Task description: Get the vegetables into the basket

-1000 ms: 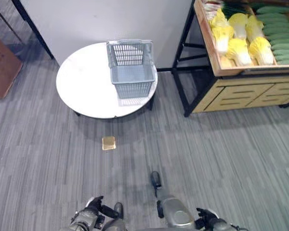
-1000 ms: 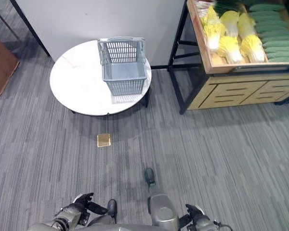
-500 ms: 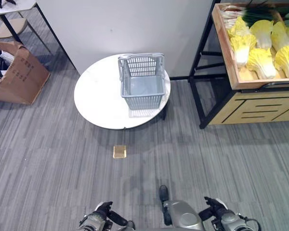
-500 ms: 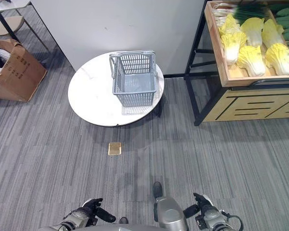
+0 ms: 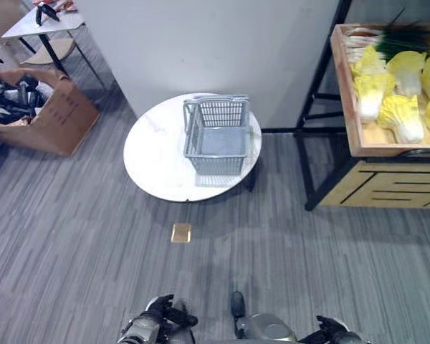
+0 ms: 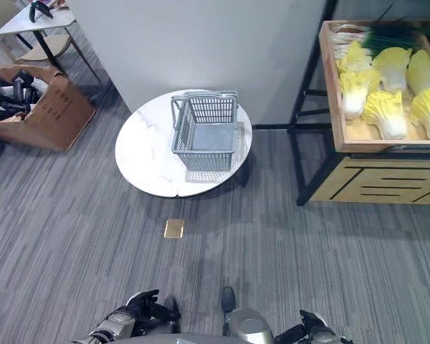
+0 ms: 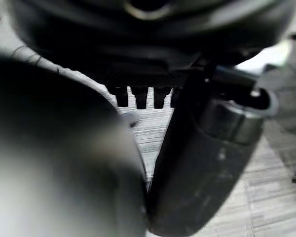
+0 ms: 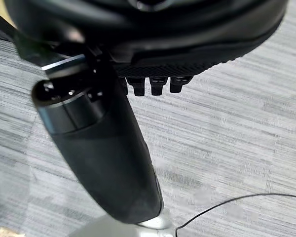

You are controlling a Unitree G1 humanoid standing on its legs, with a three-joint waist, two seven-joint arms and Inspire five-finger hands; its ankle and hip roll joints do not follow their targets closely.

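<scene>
A grey plastic basket [image 5: 216, 136] stands empty on a round white table [image 5: 154, 154] ahead of me. Yellow-green cabbages [image 5: 398, 115] and green onions [image 5: 408, 44] lie in a wooden crate [image 5: 344, 93] on a black-framed stand to the right. My left hand [image 5: 161, 315] hangs low by my side with relaxed fingers and holds nothing. My right hand [image 5: 330, 331] hangs low on the other side, also empty. The right wrist view shows the thumb [image 8: 103, 158] of that hand over bare carpet.
A small tan square [image 5: 180, 232] lies on the grey carpet before the table. An open cardboard box [image 5: 46, 115] with dark things inside sits at the far left, near a small table [image 5: 46, 18]. A white partition [image 5: 201, 43] rises behind the round table.
The whole picture has shifted: the camera moved, so table and basket sit lower and further right, and more of the left side shows. Both hands stay low and empty.
</scene>
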